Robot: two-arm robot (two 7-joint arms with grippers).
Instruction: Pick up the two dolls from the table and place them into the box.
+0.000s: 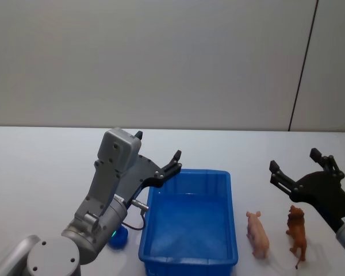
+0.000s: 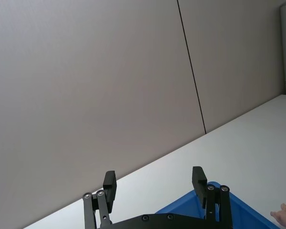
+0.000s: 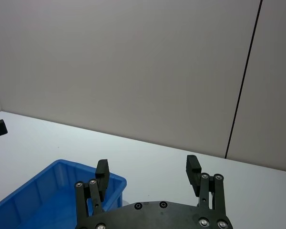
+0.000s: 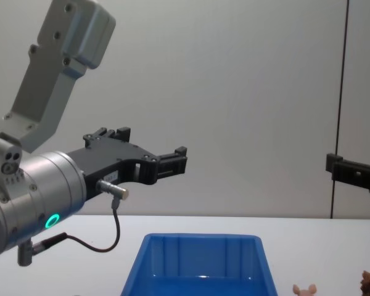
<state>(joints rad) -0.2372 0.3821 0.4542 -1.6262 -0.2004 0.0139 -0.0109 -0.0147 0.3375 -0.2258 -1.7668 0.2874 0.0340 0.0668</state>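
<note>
The blue box stands on the white table and has nothing inside. The pink doll and the reddish-brown doll stand side by side just right of it. My left gripper hovers open above the box's far left corner. Over the table behind the dolls my right gripper hangs open and holds nothing. In the left wrist view the open left gripper shows a box corner and a bit of the pink doll. The right wrist view has the open right gripper and the box at the lower left.
A small blue round object lies on the table under my left arm, beside the box's left wall. A grey wall with a dark vertical seam rises behind the table. From the chest view the box sits low at centre.
</note>
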